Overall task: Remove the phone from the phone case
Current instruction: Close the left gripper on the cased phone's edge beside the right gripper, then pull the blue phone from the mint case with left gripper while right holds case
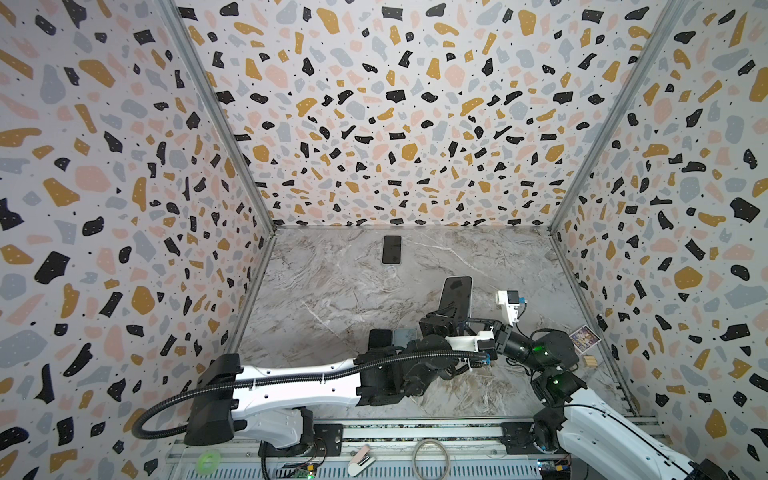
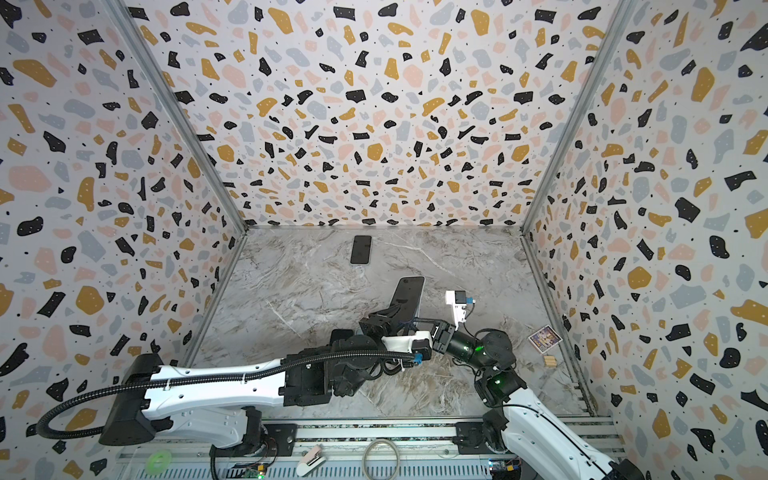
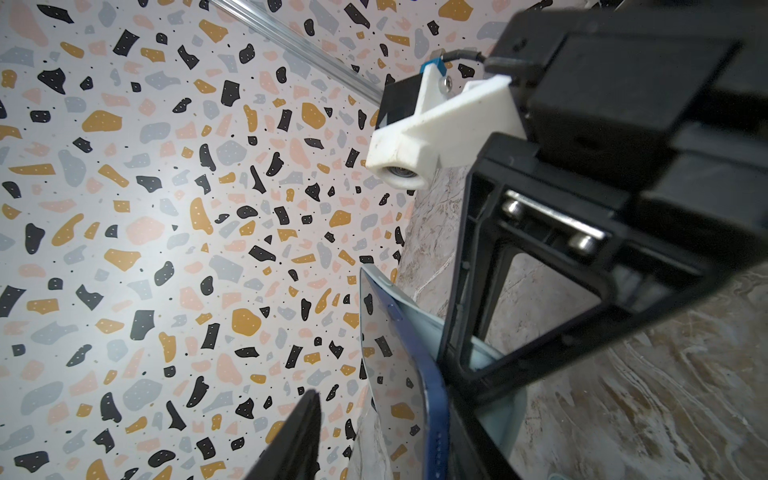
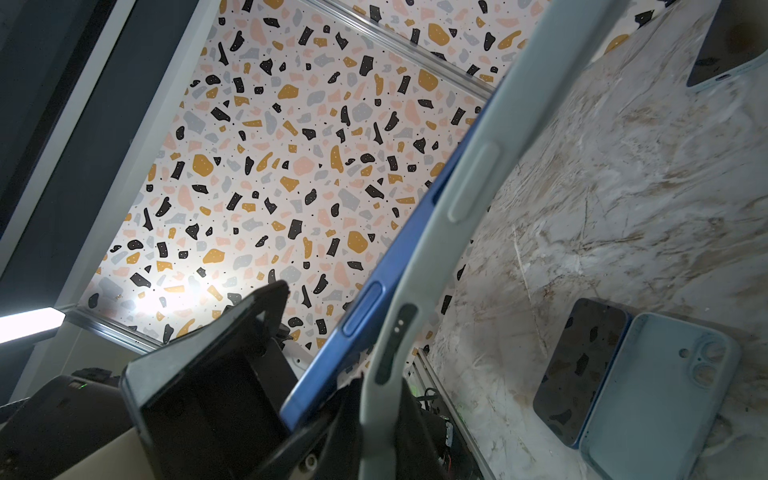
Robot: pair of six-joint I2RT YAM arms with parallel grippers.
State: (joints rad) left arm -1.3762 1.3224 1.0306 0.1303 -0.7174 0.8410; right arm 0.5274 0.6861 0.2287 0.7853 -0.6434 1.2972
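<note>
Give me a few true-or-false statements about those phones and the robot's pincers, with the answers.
The blue phone held up in the middle is partly peeled out of its pale case. True.
A light blue case lies beside a dark phone on the marble table. True.
The far phone stands upright. False: it lies flat.
The right pincer is wide open. False: it is shut on the pale case.

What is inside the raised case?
A blue phone, with one long edge lifted out of the case. Its lower end is covered, so how deep it sits cannot be seen.
</note>
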